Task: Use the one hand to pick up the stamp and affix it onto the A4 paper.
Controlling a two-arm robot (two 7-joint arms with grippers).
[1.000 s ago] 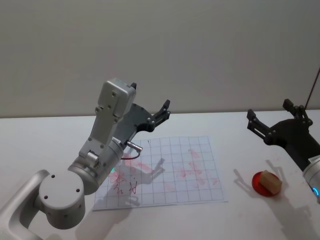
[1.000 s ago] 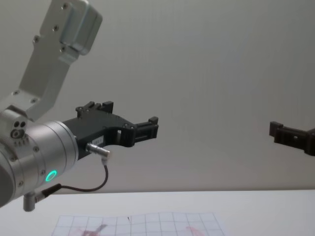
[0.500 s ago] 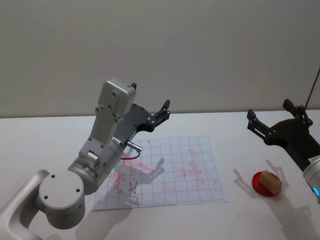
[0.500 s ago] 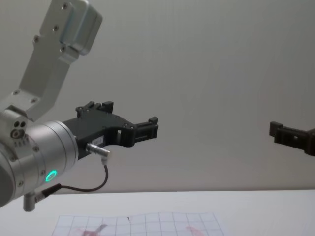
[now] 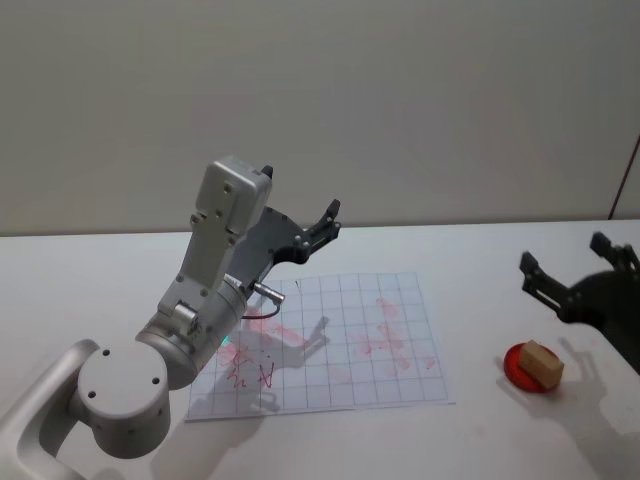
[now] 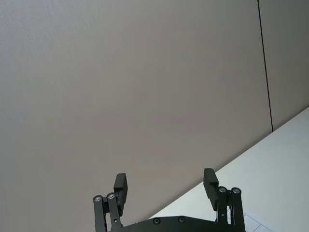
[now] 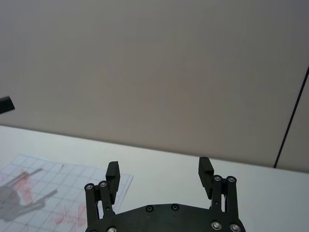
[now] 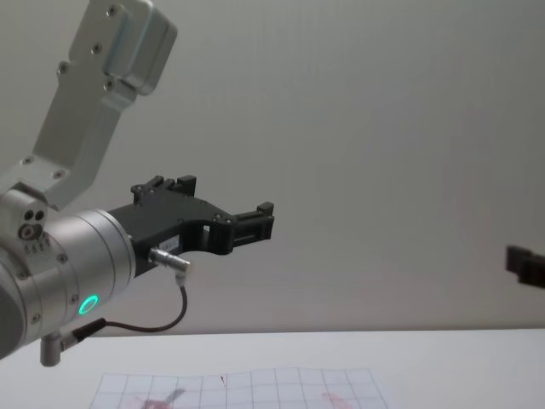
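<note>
We are seeing the right gripper [image 5: 562, 254] hovering up and behind the stamp [image 5: 541, 362], jaws spread wide. Our judgement: centre over the block, drop straight, pinch its narrow sides. The red dish [image 5: 513, 364] is holding only the stamp, right of the A4 paper [image 5: 340, 345], not touching it. The left gripper [image 5: 328, 220] is idling spread apart above the paper.

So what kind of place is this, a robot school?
Probably a robot test lab: a white table by a plain wall, the left gripper and right gripper raised open above it, and a gridded A4 paper with a stamp nearby.
</note>
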